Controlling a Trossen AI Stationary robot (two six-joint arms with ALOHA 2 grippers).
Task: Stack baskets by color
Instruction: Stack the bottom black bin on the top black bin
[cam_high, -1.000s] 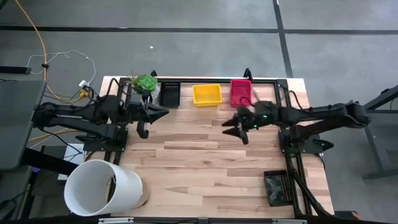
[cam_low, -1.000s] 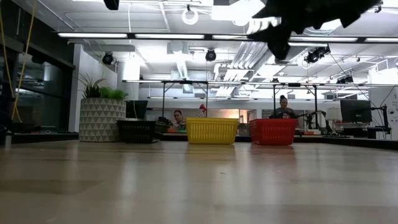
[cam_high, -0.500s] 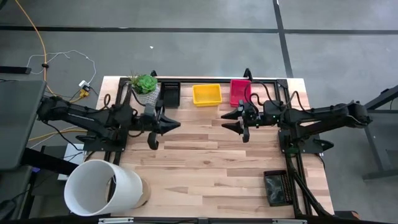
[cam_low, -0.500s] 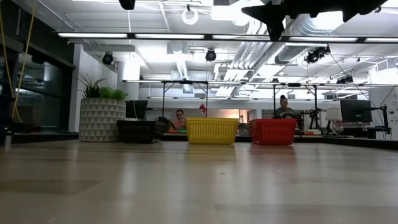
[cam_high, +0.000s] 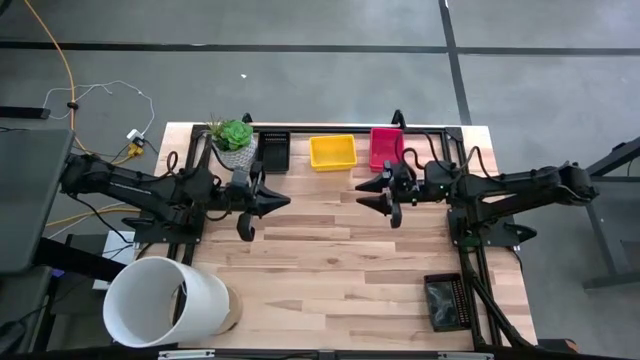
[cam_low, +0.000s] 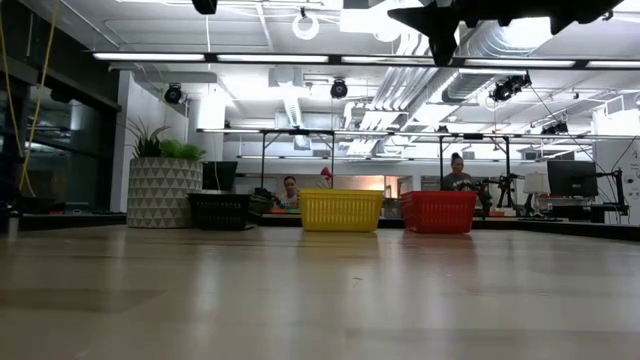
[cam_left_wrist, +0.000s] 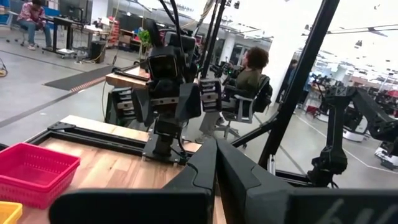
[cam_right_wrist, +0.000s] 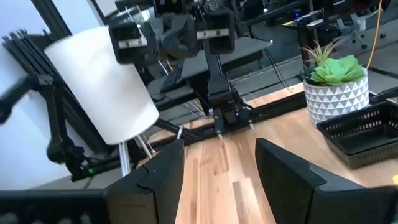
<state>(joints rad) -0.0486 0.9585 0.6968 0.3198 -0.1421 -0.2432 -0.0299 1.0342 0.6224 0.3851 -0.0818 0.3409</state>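
Three baskets stand in a row with their bottoms on the table along its far edge: black (cam_high: 272, 150), yellow (cam_high: 332, 152) and pink-red (cam_high: 386, 147). The low view shows them too: black (cam_low: 220, 210), yellow (cam_low: 340, 210) and pink-red (cam_low: 438, 212). Another black basket (cam_high: 447, 302) lies near the right front corner. My left gripper (cam_high: 285, 200) hovers shut over mid-table, pointing level toward the right. My right gripper (cam_high: 365, 190) faces it, open and empty, just in front of the pink-red basket. Both hang high above the wood.
A white pot with a green plant (cam_high: 232, 135) stands left of the black basket. A large white bucket (cam_high: 165, 300) lies at the near left corner. Bare wood (cam_high: 330, 260) spreads across the middle and front. People sit in the room behind.
My left gripper has moved toward the table's middle and sunk a little, staying shut. My right gripper has tipped up from slanting down to level, staying open. My left gripper has kept still over the last half second. The baskets have not moved.
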